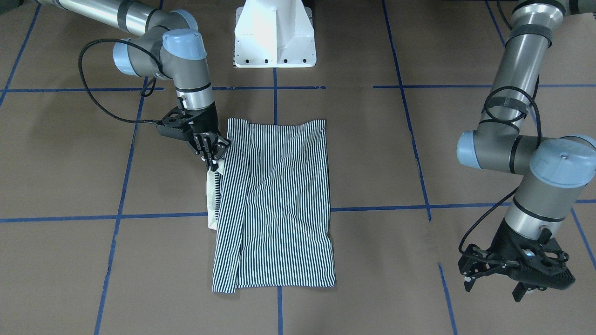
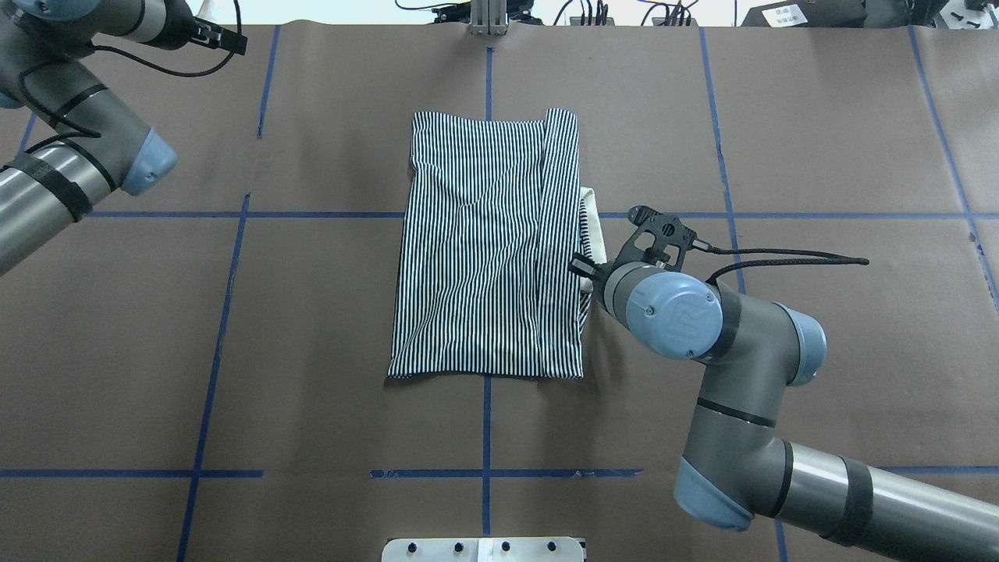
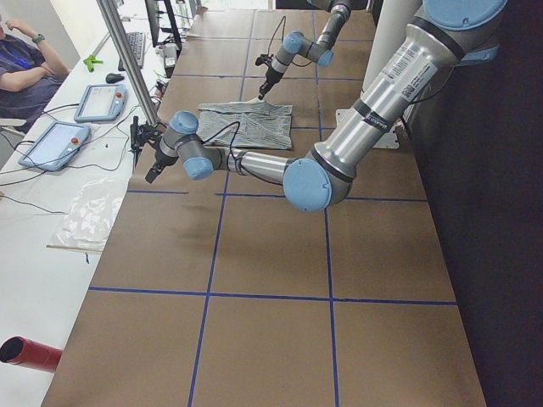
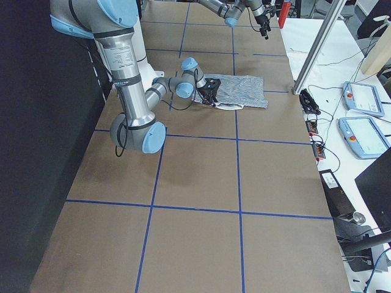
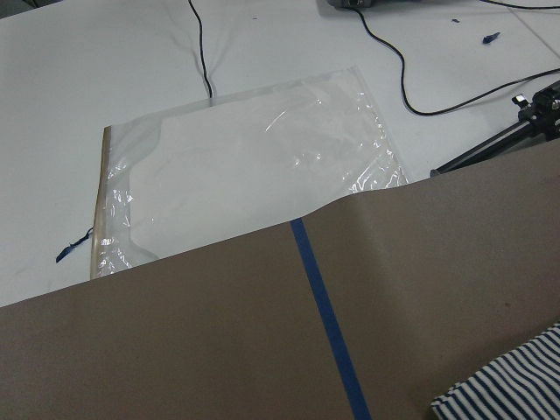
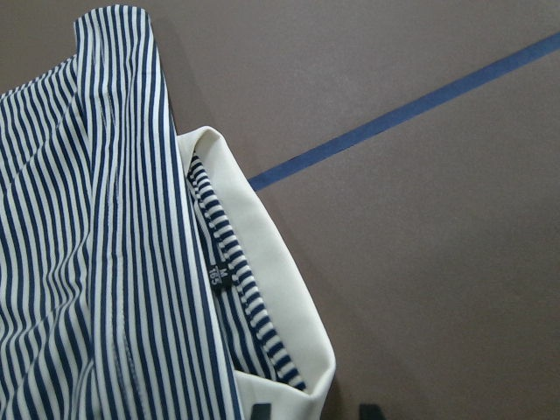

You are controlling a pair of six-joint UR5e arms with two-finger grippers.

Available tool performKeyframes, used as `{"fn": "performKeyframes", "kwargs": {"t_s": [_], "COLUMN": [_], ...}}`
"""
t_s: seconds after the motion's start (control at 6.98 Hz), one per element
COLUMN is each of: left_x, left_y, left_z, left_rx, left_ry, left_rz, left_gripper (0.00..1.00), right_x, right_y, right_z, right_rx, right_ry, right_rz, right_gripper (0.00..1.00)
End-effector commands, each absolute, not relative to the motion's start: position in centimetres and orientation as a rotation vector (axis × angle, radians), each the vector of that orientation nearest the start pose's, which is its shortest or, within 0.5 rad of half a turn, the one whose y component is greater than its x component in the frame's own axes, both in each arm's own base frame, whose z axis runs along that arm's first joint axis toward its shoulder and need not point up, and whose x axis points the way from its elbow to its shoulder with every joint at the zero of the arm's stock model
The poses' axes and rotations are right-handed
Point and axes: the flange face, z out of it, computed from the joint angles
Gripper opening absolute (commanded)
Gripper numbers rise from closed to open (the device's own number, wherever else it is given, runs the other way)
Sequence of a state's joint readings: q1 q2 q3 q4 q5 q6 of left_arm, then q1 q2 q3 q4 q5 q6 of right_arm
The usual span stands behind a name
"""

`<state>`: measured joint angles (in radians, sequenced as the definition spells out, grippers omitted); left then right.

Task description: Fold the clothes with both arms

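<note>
On my feeds the striped polo shirt (image 2: 484,250) lies folded into a tall rectangle at the middle of the paper-covered table (image 2: 312,351). Its cream collar (image 2: 595,222) pokes out from the edge on the robot's right. The right gripper (image 1: 212,156) is down at that collar. In the right wrist view its fingertips (image 6: 260,411) sit a narrow gap apart, one over the cream fold and the other over bare paper. From overhead, the right wrist blocks part of that shirt edge.

The left gripper (image 1: 493,288) hangs well apart from the shirt near the operators' side, fingers spread wide and holding nothing. Its camera looks at a clear plastic bag (image 5: 245,166) on the white bench beyond the paper. Blue tape (image 2: 211,367) grids the table, and the white pedestal base (image 1: 274,37) stands behind the shirt.

A black neck tag (image 6: 216,276) reads "M" over what looks like "165".
</note>
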<state>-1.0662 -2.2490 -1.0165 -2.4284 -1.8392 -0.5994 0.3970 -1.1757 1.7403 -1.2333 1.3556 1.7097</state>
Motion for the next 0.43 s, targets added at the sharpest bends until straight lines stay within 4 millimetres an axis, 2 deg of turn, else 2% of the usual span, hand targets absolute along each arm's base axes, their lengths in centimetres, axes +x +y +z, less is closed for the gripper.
{"fn": "performKeyframes", "kwargs": {"t_s": [0.0,0.14,0.29], "left_x": [28.9,28.9,28.9], "left_y": [-74.4,-74.4,-74.4], "left_z": [41.5,41.5,41.5], "left_rx": [0.701,0.701,0.700], "left_ry": [0.721,0.721,0.722], "left_rz": [0.045,0.045,0.046], "left_gripper": [1.00,1.00,1.00], "right_x": [-51.8,-50.2,-48.5], "right_y": [-38.4,-37.5,-35.6], "right_z": [32.6,31.0,27.7], "right_rx": [0.382,0.398,0.369], "right_ry": [-0.821,-0.733,-0.687], "right_rz": [0.461,0.364,0.291], "right_gripper": [1.00,1.00,1.00]}}
